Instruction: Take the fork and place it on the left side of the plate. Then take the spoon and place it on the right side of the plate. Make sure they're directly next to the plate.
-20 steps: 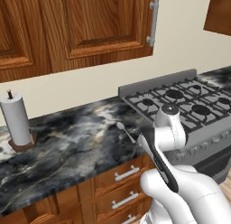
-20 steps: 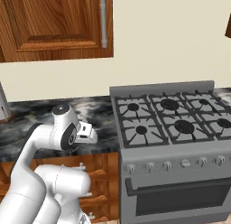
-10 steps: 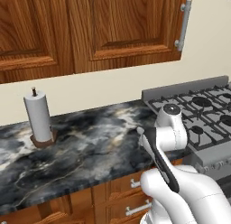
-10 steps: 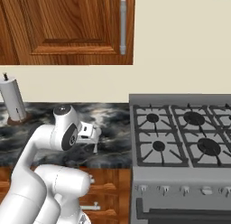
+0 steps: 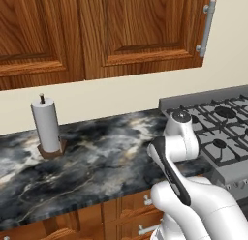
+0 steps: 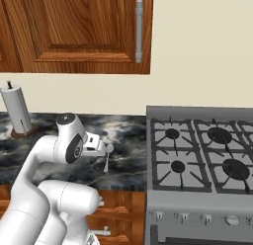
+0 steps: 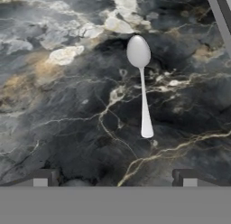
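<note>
From the camera behind me on the left, I look over my arm at the dark marbled desk (image 5: 97,161). A paper towel roll (image 5: 46,123) stands on its wooden base near the wall, well to the left of the stove (image 5: 213,123). My arm rises just in front of the stove's left edge and covers the strip of desk beside it. From what lies here I judge that the fork's part of the job is likely done.

From the camera behind me on the right, the spoon (image 6: 106,157) lies flat on the desk just left of the stove, its bowl toward the wall and its handle toward the front edge. My hand (image 6: 97,146) hangs close above it, touching nothing as far as I can tell.

From the camera on my hand, the spoon (image 7: 141,83) lies alone on the marble, bowl up in the picture, handle running down toward me. My two fingertips (image 7: 43,178) stand spread wide at the bottom edge, gripping nothing. The stove's grey edge shows at the top right corner.

So the spoon is untouched and unplaced, and it comes next by the order given. I reckon only the spoon's placement is still ahead of me.
</note>
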